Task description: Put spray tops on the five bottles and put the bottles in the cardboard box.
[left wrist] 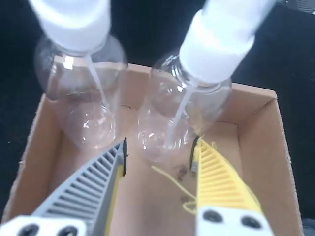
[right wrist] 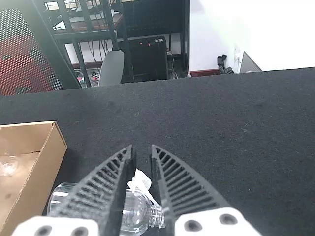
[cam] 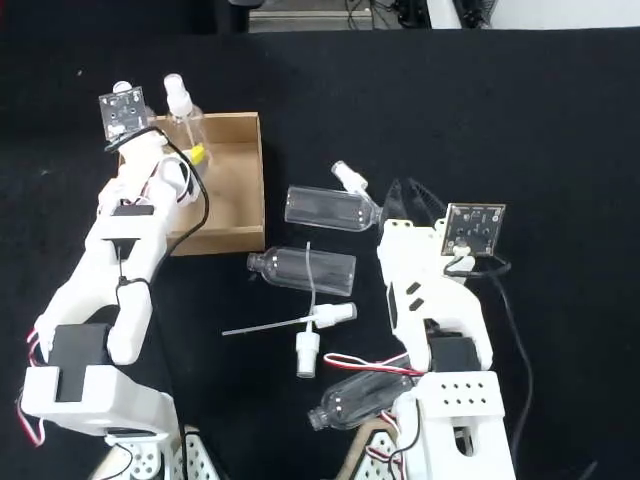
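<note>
- High view: the cardboard box point(cam: 240, 185) sits at ten o'clock on the table point(cam: 520, 110); two topped bottles point(cam: 182, 115) stand at its twelve o'clock end; three bare bottles lie outside it, the upper bottle point(cam: 325, 208), middle bottle point(cam: 300, 270) and near bottle point(cam: 360, 398); three loose spray tops lie by them
- Left wrist view: the left pincer point(left wrist: 157, 147) is part open, empty, over the box floor
- Right wrist view: the right pincer point(right wrist: 141, 150) is parted by a slit, gripping nothing, over the upper bottle's neck

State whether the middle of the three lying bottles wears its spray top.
Off. The bottle has a bare neck, and a loose spray top lies beside it.
</note>
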You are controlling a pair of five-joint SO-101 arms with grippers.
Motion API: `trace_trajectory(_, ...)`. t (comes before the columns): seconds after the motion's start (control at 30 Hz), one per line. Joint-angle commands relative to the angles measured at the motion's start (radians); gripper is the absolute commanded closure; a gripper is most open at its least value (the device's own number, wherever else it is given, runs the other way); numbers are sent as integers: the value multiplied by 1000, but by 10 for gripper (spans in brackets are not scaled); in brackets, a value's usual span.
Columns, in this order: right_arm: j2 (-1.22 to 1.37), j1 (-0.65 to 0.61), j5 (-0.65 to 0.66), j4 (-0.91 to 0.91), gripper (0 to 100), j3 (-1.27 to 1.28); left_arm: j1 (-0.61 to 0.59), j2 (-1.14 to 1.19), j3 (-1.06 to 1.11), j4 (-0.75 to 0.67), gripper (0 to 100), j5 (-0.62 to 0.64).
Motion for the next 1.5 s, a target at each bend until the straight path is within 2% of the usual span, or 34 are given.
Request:
trace_trajectory(0.0, 8, -14, 14, -31, 962, -5, -8, -18, -50, -14, 787, 11)
trace_trajectory(0.53, 8, -14, 14, -31, 962, -5, -42, -12, -65, -12, 787, 12)
trace_trajectory(0.9, 8, -14, 14, -31, 962, -5, 15, -25, -36, -12, 787, 8)
trace_trajectory(1.37, 8, -14, 14, -31, 962, -5, 21, -281, 171, -9, 787, 5)
trace_trajectory(1.47, 8, -14, 12, -29, 962, -5, 15, -311, 177, 75, 787, -15)
